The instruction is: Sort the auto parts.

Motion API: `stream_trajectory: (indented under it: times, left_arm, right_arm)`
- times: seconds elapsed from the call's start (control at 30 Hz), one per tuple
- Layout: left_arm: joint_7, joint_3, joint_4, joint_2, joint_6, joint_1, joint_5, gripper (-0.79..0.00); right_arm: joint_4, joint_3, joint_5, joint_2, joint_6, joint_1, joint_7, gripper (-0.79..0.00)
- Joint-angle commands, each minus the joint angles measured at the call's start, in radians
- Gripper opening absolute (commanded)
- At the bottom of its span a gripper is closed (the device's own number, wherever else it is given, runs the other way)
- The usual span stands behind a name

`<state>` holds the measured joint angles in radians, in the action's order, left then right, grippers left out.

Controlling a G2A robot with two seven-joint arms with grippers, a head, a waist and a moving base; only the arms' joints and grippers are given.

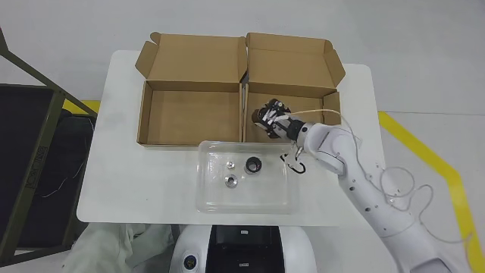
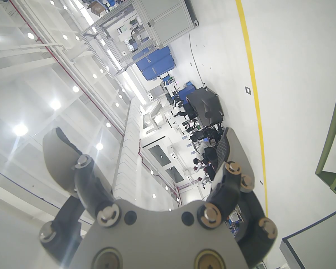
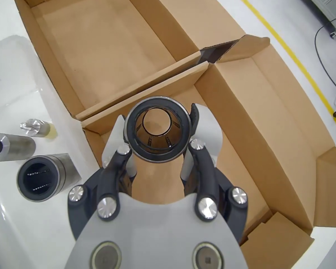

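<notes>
Bright, even overhead light; the table [image 1: 114, 159] glows pale, with soft shadows inside the boxes [image 1: 189, 117] at twelve o'clock. Ceiling lamps [image 2: 20, 129] flare in the left wrist view, where the yellow floor line [image 2: 249, 57] bows from distortion

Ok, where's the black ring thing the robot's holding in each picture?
Top view: the bearing sits in the right gripper, above the right-hand box.
Right wrist view: mid-picture, end-on, clamped between the fingers.
Left wrist view: the left gripper faces away, toward the hall.
Shared landmark: the right-hand box, under the bearing in both.
</notes>
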<state>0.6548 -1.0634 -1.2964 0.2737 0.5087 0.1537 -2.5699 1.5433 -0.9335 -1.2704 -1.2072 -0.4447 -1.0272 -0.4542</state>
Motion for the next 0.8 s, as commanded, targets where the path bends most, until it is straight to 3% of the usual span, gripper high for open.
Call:
stream_trajectory:
  times: [0.0,0.3,0.7,0.77]
  left_arm:
    - [0.0,0.0,0.0,0.0,0.0,0.0,0.0,0.0]
    - [0.0,0.0,0.0,0.0,0.0,0.0,0.0,0.0]
    - [0.0,0.0,0.0,0.0,0.0,0.0,0.0,0.0]
    - [0.0,0.0,0.0,0.0,0.0,0.0,0.0,0.0]
  right_arm:
    - [-0.026,0.014,0.029,-0.009,0.007,0.034,-0.037,-0.785]
    - [-0.173,0.069,0.138,-0.046,0.017,0.151,-0.146,-0.785]
    - [-0.301,0.133,0.127,-0.08,0.044,0.206,-0.144,-0.785]
    - [-0.311,0.138,0.129,-0.084,0.045,0.209,-0.141,-0.757]
